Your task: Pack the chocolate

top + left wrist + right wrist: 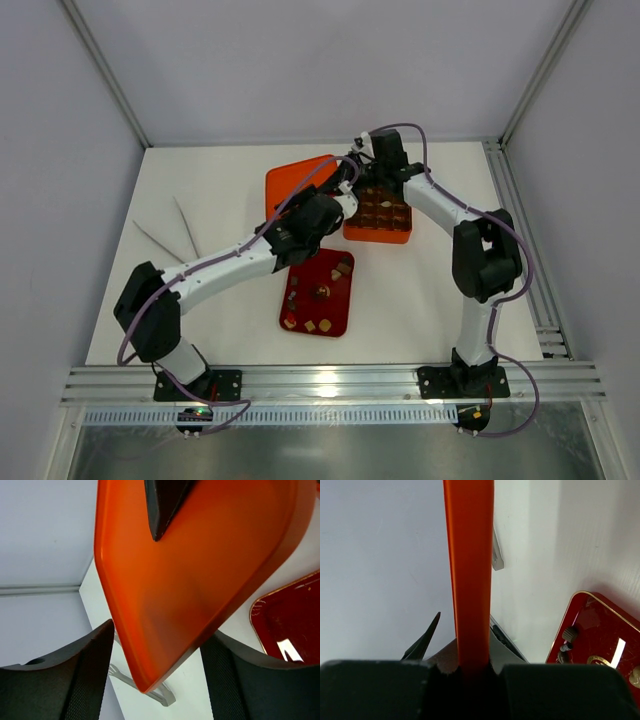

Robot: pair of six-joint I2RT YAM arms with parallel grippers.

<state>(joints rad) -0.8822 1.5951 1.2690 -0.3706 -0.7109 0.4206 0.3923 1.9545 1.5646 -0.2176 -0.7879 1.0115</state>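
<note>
An orange box (379, 236) with a grid of cells holds several dark chocolate pieces (384, 211). More chocolate (322, 292) lies loose in the dark red tray (335, 312) nearer the arms. My right gripper (469, 667) is shut on the edge of a flat orange lid (468, 570), which it holds tilted off the table (296, 182). My left gripper (157, 635) is open with the lid's lower corner (145, 680) between its fingers (65, 675), a gap showing on both sides. In the right wrist view, chocolate pieces (568, 634) show in the tray (600, 630).
Two long metal tweezers (165, 243) lie on the white table at the left; their tips show under the lid (167, 696). The dark red tray's corner (292, 620) shows at the right in the left wrist view. Grey walls close in the back and sides.
</note>
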